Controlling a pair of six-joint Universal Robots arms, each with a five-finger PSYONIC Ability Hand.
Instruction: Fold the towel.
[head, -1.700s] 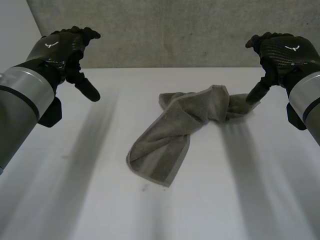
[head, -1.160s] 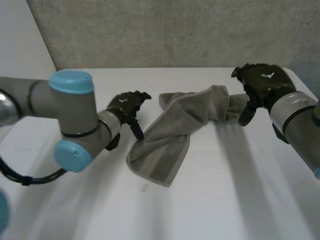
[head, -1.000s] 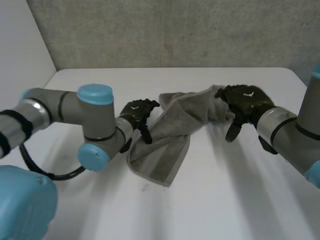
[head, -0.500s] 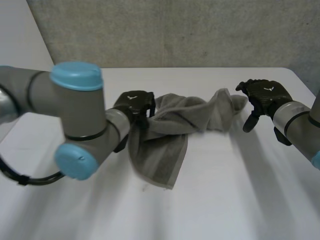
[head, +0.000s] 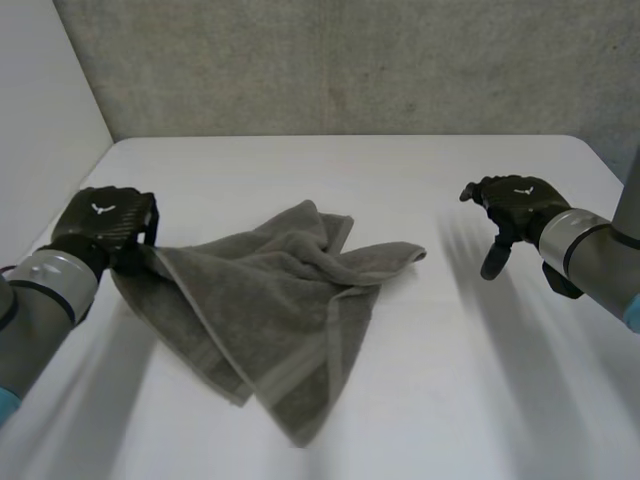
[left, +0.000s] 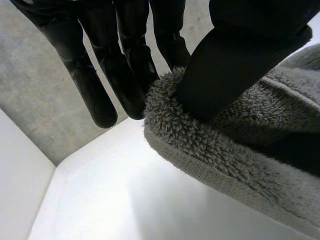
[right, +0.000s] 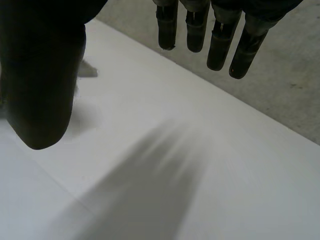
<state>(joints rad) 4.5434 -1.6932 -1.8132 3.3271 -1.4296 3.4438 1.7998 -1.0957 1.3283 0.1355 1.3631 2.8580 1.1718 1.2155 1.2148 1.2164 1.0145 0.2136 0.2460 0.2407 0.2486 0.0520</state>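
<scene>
One grey towel (head: 270, 300) on the white table (head: 470, 390), left of centre, crumpled and partly doubled over itself. Its longer run goes roughly crosswise, from the left hand (head: 100, 225) toward the right hand's side, ending in a narrow tip that points at the right hand (head: 515, 200) but stays well apart from it. A second corner points toward the near table edge. The true outline is hard to read, since folds and a bunched ridge in the middle hide the other corners and much of the hem. The left hand is closed on the towel's left end. In the left wrist view the thumb presses the terry edge against the fingers (left: 125, 65) in a pinch grip; whether it is an exact corner or just an edge cannot be told. The right hand hovers over bare table near the right side, fingers (right: 220, 45) loosely extended and thumb spread away, holding nothing. Both forearms are cut off by the frame. Count: one towel, two hands, one table. Grey concrete wall (head: 350, 60) behind.
</scene>
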